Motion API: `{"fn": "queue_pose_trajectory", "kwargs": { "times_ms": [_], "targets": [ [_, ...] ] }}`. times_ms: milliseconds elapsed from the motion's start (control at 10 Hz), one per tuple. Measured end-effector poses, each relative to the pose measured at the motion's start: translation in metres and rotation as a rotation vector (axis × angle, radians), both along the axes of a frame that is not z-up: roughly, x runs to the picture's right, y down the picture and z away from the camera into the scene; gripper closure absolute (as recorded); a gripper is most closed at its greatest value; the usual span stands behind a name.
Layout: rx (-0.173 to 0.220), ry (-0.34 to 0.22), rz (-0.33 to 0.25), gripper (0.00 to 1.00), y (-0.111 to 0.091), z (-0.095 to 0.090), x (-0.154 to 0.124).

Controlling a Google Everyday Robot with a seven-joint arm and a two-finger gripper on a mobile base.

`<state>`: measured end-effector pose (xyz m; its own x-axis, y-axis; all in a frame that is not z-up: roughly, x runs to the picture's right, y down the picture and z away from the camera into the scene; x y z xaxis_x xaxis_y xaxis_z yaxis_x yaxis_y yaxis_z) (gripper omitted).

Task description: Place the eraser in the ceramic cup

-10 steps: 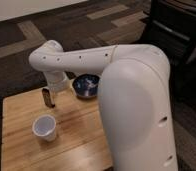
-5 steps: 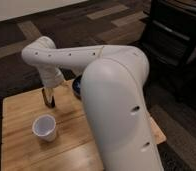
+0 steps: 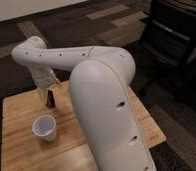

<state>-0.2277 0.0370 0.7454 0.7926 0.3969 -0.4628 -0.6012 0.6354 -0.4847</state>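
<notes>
The smooth white gripper (image 3: 47, 96) hangs over the light wooden plank table (image 3: 18, 107). Its fingers are right by the small black rectangular eraser (image 3: 51, 99), which stands upright, near the small white tapered ceramic cup (image 3: 44, 128).

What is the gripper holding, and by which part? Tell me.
Cannot be told for sure: the gripper is right by the upright eraser, behind the ceramic cup.
</notes>
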Motion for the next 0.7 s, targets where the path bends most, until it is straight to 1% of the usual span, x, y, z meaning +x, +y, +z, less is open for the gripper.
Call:
{"fn": "queue_pose_trajectory", "kwargs": {
  "times_ms": [300,400,500,700],
  "targets": [
    [-0.003,-0.003,-0.006,0.35,0.001,0.002,-0.001],
    [0.000,-0.005,-0.012,0.35,-0.001,0.004,0.000],
    [0.012,-0.011,-0.023,0.35,-0.005,0.009,0.000],
    [0.029,-0.050,-0.045,0.35,-0.010,0.017,-0.007]
  ]
}}
